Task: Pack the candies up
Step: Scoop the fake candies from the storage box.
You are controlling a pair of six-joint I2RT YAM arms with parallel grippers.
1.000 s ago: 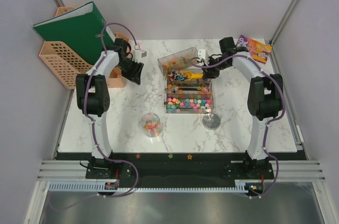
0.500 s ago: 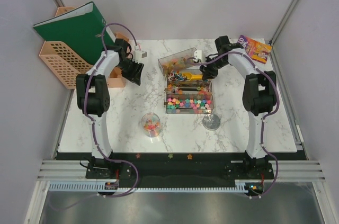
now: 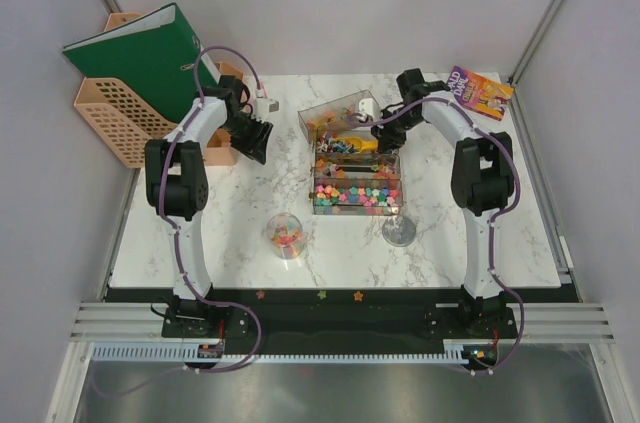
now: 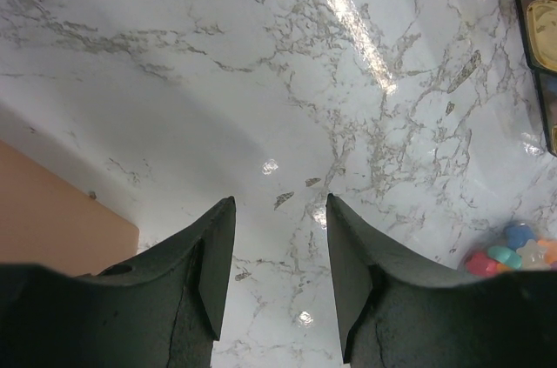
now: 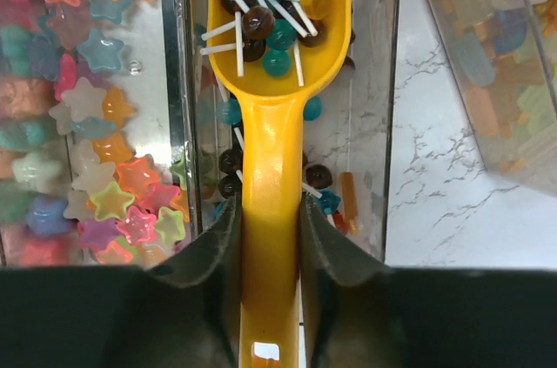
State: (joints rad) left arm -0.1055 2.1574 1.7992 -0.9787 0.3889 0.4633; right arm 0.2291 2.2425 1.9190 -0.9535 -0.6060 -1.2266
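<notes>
The candies (image 5: pixel 96 150), small star-shaped sweets in pink, green, yellow, orange and blue, fill the nearest compartment of the clear divided box (image 3: pixel 358 211). In the rear compartment lie lollipops (image 5: pixel 280 3) with white sticks. A good few sit in the bowl of the yellow scoop (image 5: pixel 277 81), which dips into that compartment.

The right end effector (image 5: pixel 270 211) is clenched on the scoop's handle, one finger on each side. This looks like the scooping step, with the load gathered but not yet lifted out. The next move calls for raising the scoop level so nothing rolls off. It would then be carried clear of the box wall and tipped over a container.

The likely target is the clear cup (image 3: pixel 284 233), which stands on the worktop (image 4: pixel 261 81) in front of the box and off its left corner. It already holds some coloured sweets. A second clear vessel (image 3: pixel 398 231) stands just in front of the box's right corner and appears empty, though the overhead view is too coarse to be sure.

A clear tilted part (image 3: pixel 335 113) at the back of the box shows coloured sweets too. The left end effector (image 4: pixel 277 237) hangs released, with nothing between its fingers, over bare worktop well left of the box.
</notes>
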